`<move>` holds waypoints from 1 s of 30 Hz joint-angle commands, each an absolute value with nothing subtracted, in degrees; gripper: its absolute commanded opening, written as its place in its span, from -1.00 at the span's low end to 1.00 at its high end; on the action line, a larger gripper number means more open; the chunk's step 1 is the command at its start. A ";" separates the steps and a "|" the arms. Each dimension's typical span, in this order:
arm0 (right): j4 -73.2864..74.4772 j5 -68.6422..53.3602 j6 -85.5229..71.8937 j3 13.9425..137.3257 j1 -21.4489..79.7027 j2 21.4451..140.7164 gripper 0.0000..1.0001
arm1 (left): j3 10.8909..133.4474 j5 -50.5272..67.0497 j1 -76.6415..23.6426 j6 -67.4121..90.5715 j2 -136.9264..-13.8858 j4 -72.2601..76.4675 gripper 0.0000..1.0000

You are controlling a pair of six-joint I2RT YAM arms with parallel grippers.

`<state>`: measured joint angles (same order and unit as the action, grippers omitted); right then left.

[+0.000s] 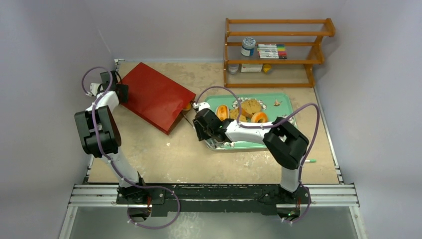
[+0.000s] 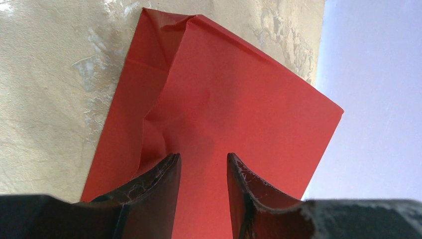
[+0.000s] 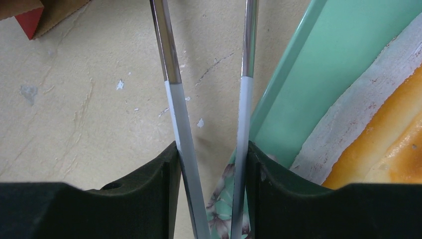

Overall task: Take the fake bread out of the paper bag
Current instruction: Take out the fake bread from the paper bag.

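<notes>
Left gripper [image 2: 204,159] first: its jaws stand apart, nothing pinched between them, and the paper bag [image 1: 155,97] fills the gap. The bag lies flat on the table [image 2: 50,74], glossy red side up, and stretches straight out ahead of the fingertips [image 2: 166,174] to a creased fold at its far end. Whether those fingers touch the paper, I cannot tell. Over to the right gripper [image 3: 211,147], and this one is clamped: both fingers squeeze the metal tongs [image 3: 171,74], one tong arm against each inner face. The arms run forward out of the grip, pale at the held end and bare steel further on. Ahead of it and off to its left, a red corner of the bag with a brown flap shows in the right wrist view. Just to the right of the fingers sits the green floral tray [image 3: 318,74], its rim almost at the right finger. Some of the fake bread [image 1: 249,107] is out on that tray: the long loaf [image 3: 388,144] close on the gripper's right, with the toast slices [image 1: 250,106] and the ring bagel [image 1: 259,117] beyond the gripper. From above, the tong tips point towards the bag's open end.
</notes>
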<state>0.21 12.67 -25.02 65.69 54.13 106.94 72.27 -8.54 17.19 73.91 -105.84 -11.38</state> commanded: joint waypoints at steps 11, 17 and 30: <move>2.50 16.95 -24.87 68.45 55.34 107.51 -0.34 | 71.64 -8.78 17.58 73.48 -105.33 -8.62 -0.24; 3.74 17.70 -23.74 68.46 55.49 104.70 -0.51 | 71.54 -8.75 17.61 73.56 -105.12 -8.61 -0.24; 7.97 15.41 -22.84 69.32 57.98 99.27 -0.77 | 71.32 -8.77 17.59 73.80 -103.96 -8.79 -0.24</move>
